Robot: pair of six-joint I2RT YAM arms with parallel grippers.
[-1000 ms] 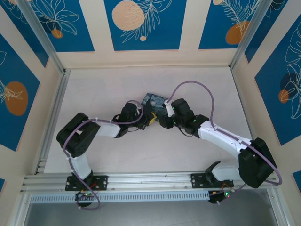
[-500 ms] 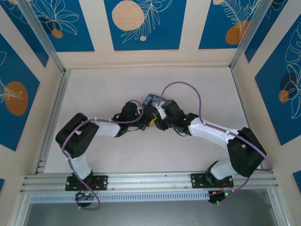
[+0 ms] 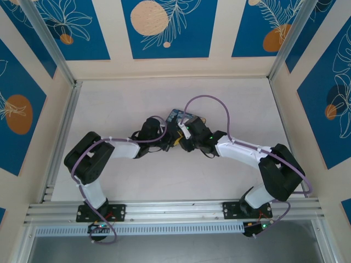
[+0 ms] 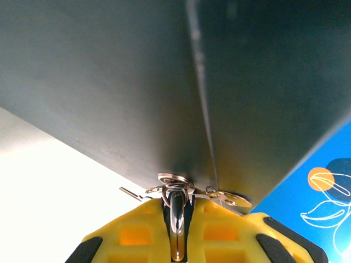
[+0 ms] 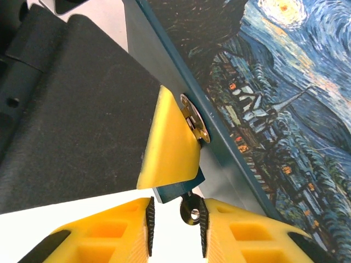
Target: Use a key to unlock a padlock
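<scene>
The padlock (a small dark-blue lock on a box with a starry-night top) is at the middle of the counter, between both arms. The key is at the underside of the padlock, and the padlock is pinched by the left fingers, which press tight on the metal. The right fingers are just beside the box's corner, narrowly spread, with the key's round head in the gap

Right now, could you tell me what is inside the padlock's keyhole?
The key, its head between the right gripper's fingers, is in the keyhole of the padlock that the left gripper holds. Its tip is covered, so how far in it sits cannot be seen.
</scene>
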